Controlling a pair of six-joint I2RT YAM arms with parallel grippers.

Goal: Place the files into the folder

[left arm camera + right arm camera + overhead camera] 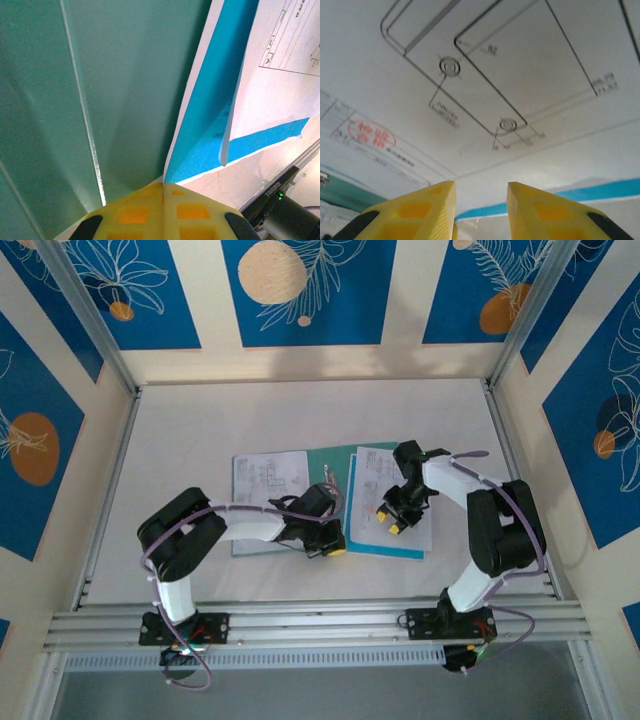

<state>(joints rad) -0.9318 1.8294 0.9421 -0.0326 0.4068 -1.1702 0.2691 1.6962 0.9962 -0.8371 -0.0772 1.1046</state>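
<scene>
Judging from the layout, I'm at the squaring-up step: the folder (335, 462) lies open mid-table with files on it, not yet closed. On its left half sits one white sheet (268, 475). On the right half a printed sheet (378, 475) rests on the blue sheet (215, 110), both skewed to the cover, and the blue corner seems to reach onto bare table. My left gripper (162, 186) is clenched at the near edge where green cover meets blue sheet; I can't tell whether a thin edge is caught between the pads. My right gripper (481, 186) hovers released just above the printed sheet, nothing between its fingers. Next, I reckon, the right stack needs nudging square inside the cover, gently since thin paper buckles, then the cover folding over.
</scene>
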